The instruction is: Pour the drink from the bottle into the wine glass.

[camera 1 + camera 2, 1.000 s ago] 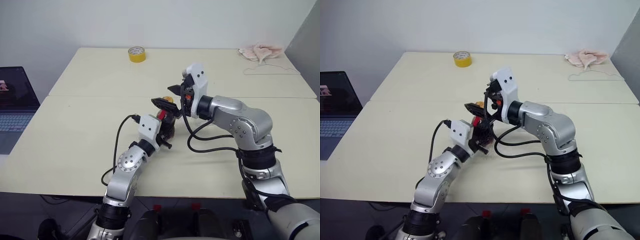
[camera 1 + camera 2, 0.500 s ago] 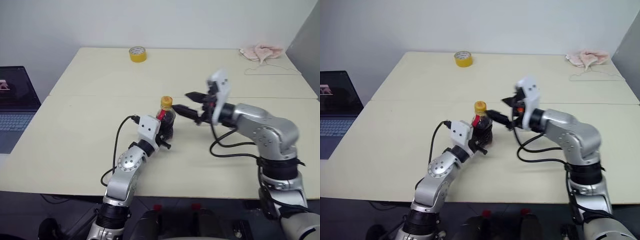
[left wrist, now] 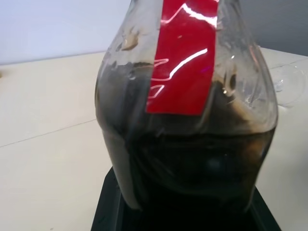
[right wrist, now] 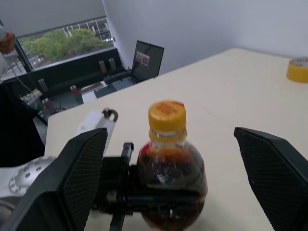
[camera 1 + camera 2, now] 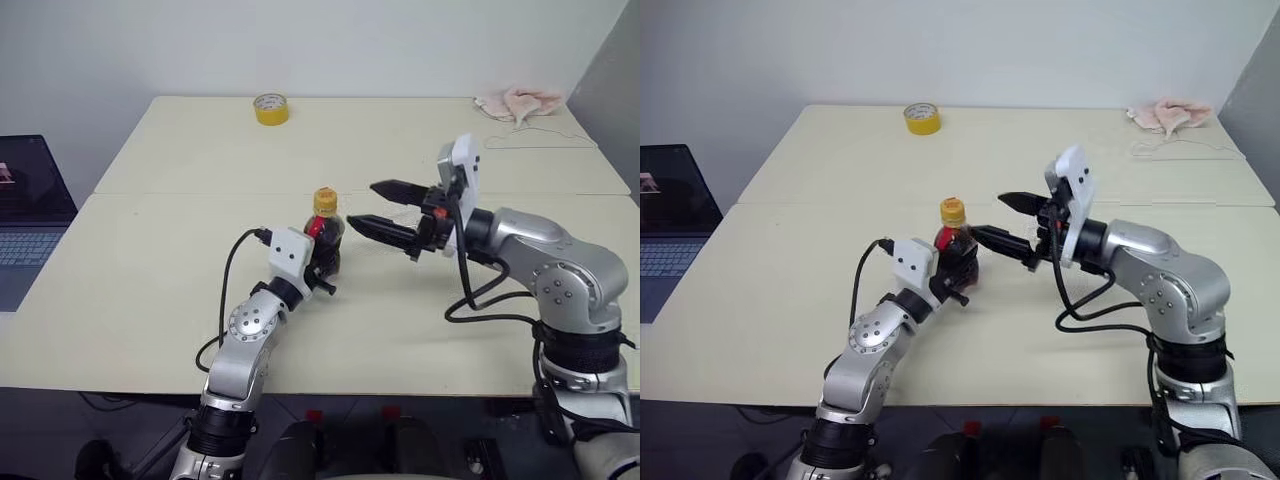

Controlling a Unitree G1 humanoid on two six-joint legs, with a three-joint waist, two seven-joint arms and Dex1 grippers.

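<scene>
Capped bottle held upright, right gripper level with it

The left gripper (image 5: 322,262) was clamped on the bottle (image 5: 324,232), which stood upright near the middle of the desk (image 5: 140,270), its yellow cap (image 4: 166,115) on and the drink (image 3: 192,163) filling its lower body. The right gripper (image 5: 378,207), fingers spread wide and empty, pointed straight at the cap from just beside it, the nearer free hand. The wine glass could not be made out with certainty.

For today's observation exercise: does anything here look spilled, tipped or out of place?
Nothing stands out: the bottle is upright and capped in the left pincer; no liquid shows on the table.
</scene>
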